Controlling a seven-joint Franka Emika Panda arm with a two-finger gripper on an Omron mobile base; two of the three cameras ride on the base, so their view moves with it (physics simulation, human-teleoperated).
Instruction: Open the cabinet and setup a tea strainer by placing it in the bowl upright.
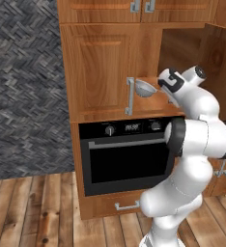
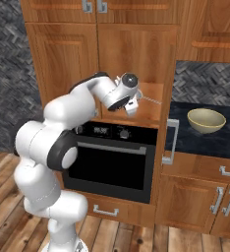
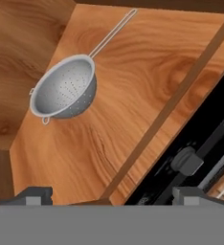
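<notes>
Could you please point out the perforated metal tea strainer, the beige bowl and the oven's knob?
Silvery perforated metal tea strainer point(image 3: 65, 88), hand view: inside its basket.
Round beige bowl point(image 2: 206, 121), right base view: inner wall.
Dark oven knob point(image 3: 186, 161), hand view: its face.

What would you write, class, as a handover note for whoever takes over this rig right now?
Hand: open, empty, reaching into the cabinet.
Cabinet: right door swung open, left door shut.
Tea strainer: on the cabinet shelf, long handle pointing away, not yet gripped.
Bowl: on the dark counter to the right, nothing in it.
Done: cabinet opened.
Left: grasp the strainer, carry it over, set it upright in the bowl.
</notes>
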